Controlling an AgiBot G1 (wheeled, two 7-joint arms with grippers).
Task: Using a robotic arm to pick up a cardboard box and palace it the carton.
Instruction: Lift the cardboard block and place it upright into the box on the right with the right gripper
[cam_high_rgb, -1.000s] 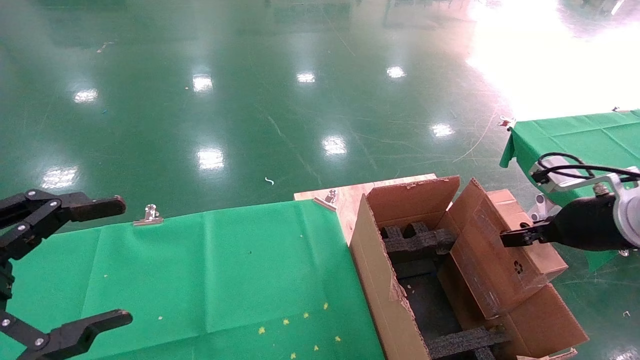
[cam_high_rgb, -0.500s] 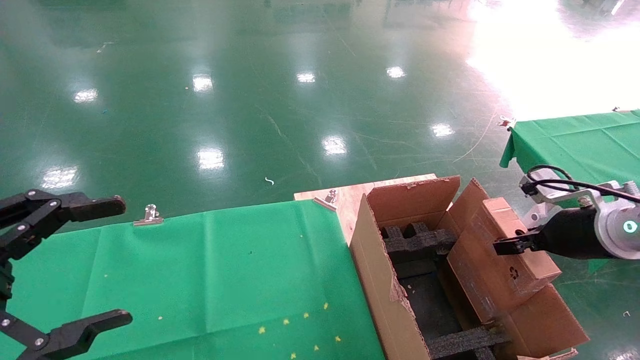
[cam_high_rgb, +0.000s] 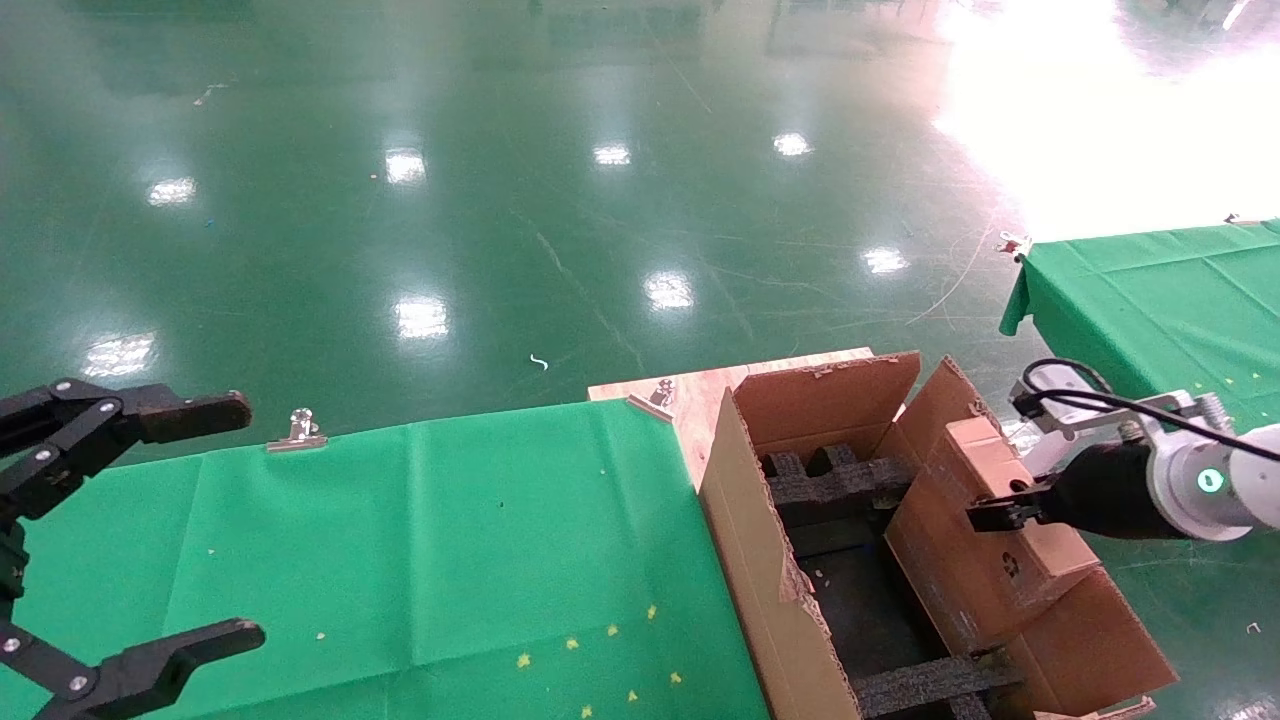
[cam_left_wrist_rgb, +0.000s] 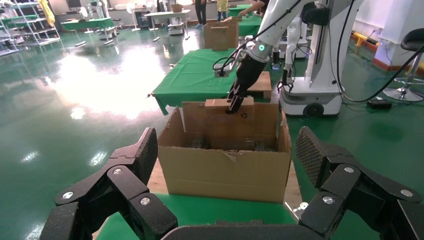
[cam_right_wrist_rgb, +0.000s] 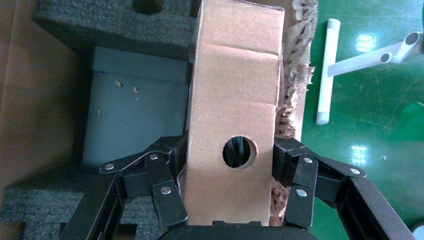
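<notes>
My right gripper (cam_high_rgb: 990, 515), on the white arm with the green ring light (cam_high_rgb: 1210, 482), is shut on the small cardboard box (cam_high_rgb: 990, 560). The box hangs tilted just inside the right wall of the large carton (cam_high_rgb: 760, 560), above the black foam blocks (cam_high_rgb: 830, 482). In the right wrist view the box (cam_right_wrist_rgb: 232, 100) shows its narrow face with the round hole, with the gripper (cam_right_wrist_rgb: 231, 165) clamping both sides. The left wrist view shows the carton (cam_left_wrist_rgb: 227, 165) and the box (cam_left_wrist_rgb: 227, 104) held at its far side. My left gripper (cam_high_rgb: 190, 520) is open and empty at the far left.
The carton stands on a plywood board (cam_high_rgb: 700, 390) beside the green-clothed table (cam_high_rgb: 400, 560). A metal clip (cam_high_rgb: 298, 430) sits at the table's far edge. Another green table (cam_high_rgb: 1160, 290) is at the right. A white pipe stand (cam_right_wrist_rgb: 327, 70) lies on the floor beside the carton.
My right gripper has moved left and down with the cardboard box, carrying it lower into the carton's right side. The left arm has not moved.
</notes>
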